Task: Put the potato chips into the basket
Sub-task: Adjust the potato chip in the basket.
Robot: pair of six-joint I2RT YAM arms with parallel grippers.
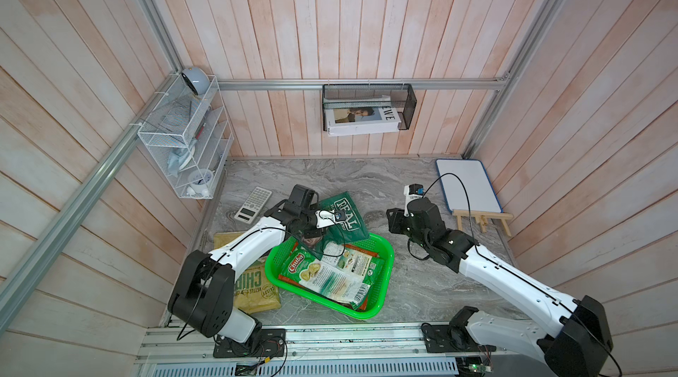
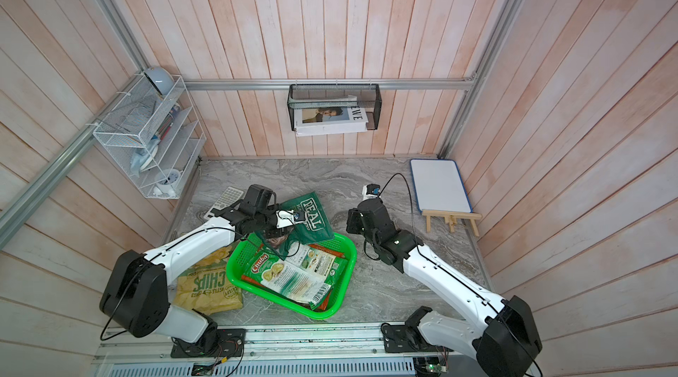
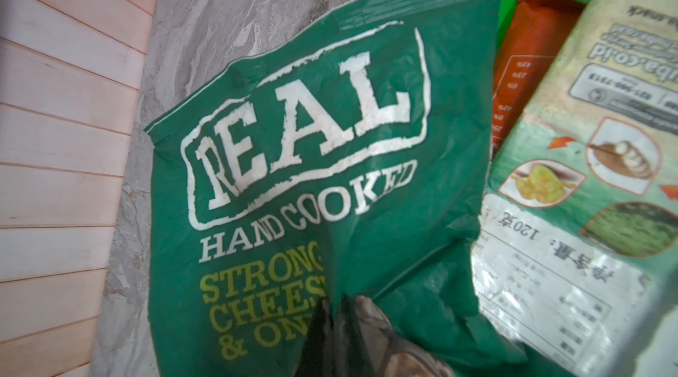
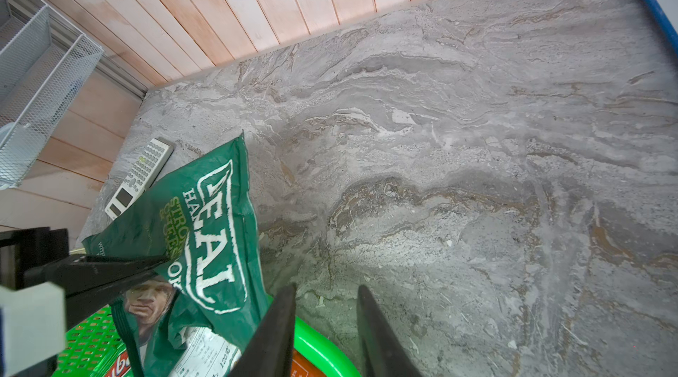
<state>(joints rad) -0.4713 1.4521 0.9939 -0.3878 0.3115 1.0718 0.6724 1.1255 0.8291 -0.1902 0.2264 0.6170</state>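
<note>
Your left gripper [image 1: 311,236] pinches the dark green REAL bag [image 1: 346,214] at frame centre, over the upper rim of the green basket [image 1: 383,283].
You hold only one end; release here and the bag may drape outside. Your right gripper [image 4: 326,292] hangs slightly open, empty.

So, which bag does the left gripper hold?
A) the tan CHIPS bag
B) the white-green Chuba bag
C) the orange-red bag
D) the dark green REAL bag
D: the left gripper is shut on the dark green REAL bag, which hangs partly over the basket.
</note>
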